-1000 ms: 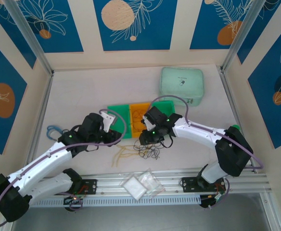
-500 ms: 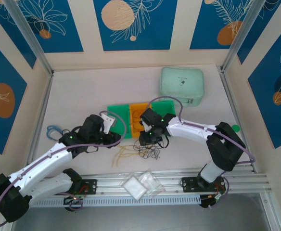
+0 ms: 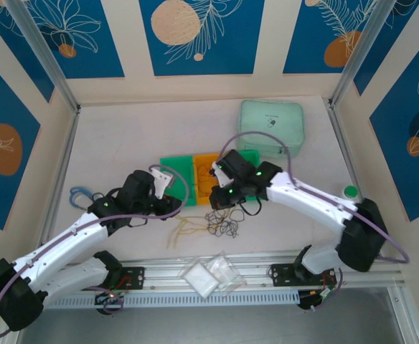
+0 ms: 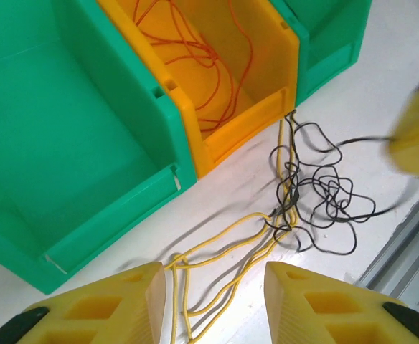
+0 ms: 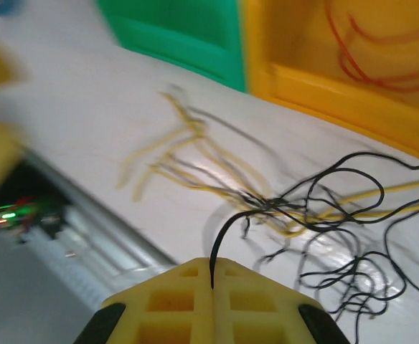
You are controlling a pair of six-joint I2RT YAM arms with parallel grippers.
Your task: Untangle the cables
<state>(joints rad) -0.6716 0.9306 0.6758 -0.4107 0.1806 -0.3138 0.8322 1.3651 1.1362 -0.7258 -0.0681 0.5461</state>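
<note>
Your right tool [image 5: 211, 271] is clamped on one thin black wiry cable [image 5: 218, 235] knotted with pale yellow cables [image 4: 267, 233] on the white counter [image 4: 382, 86] just near the orange plastic bin [image 4: 231, 132], so pulling could cinch the knot, since your left tool [image 4: 213, 301] hangs apart, pinning nothing.

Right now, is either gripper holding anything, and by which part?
The right gripper pinches a black cable near one end; the left gripper holds nothing.

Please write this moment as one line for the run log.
left gripper: open, over yellow cables | right gripper: shut on black cable | orange cables: in orange bin
</note>
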